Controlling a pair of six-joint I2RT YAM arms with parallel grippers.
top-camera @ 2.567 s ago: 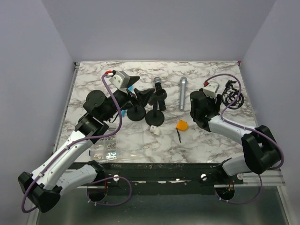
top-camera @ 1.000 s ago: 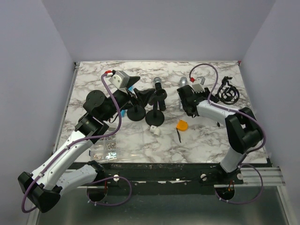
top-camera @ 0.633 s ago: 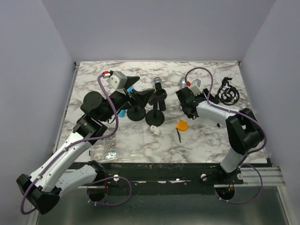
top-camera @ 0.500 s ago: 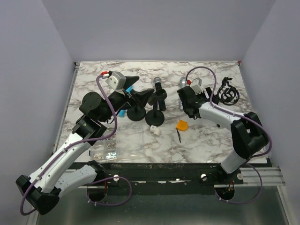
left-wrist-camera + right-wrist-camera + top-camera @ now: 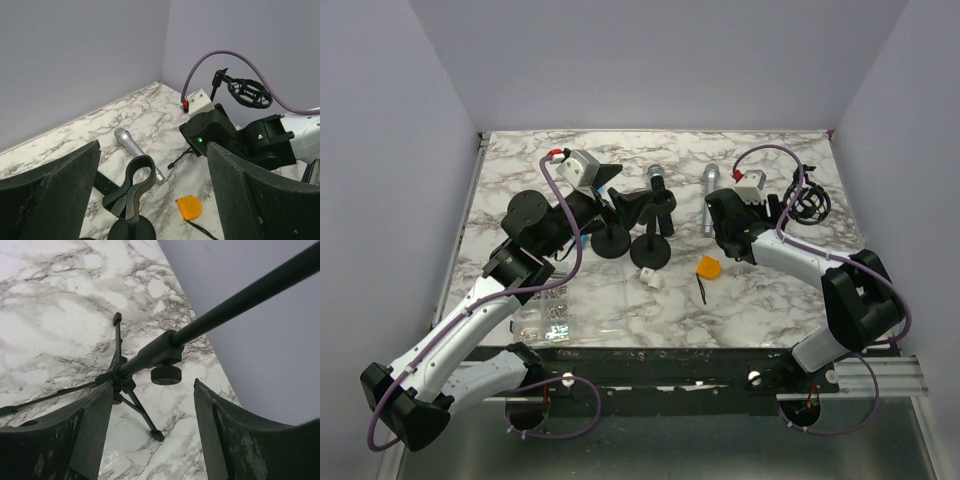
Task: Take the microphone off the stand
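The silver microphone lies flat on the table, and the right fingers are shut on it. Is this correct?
Not quite. The silver microphone does lie flat on the table, but the right fingers are open and hold nothing. The right wrist view shows them spread apart, with only a black tripod beyond them.

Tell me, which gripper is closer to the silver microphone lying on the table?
Right. The right gripper is just right of the silver microphone; the left gripper is farther left, by the black stands.

microphones (image 5: 709, 197) (image 5: 657, 182): 2; round-base stands (image 5: 611, 241) (image 5: 650, 254): 2; tripod stand (image 5: 807, 203): 1; tape measure (image 5: 708, 267): 1
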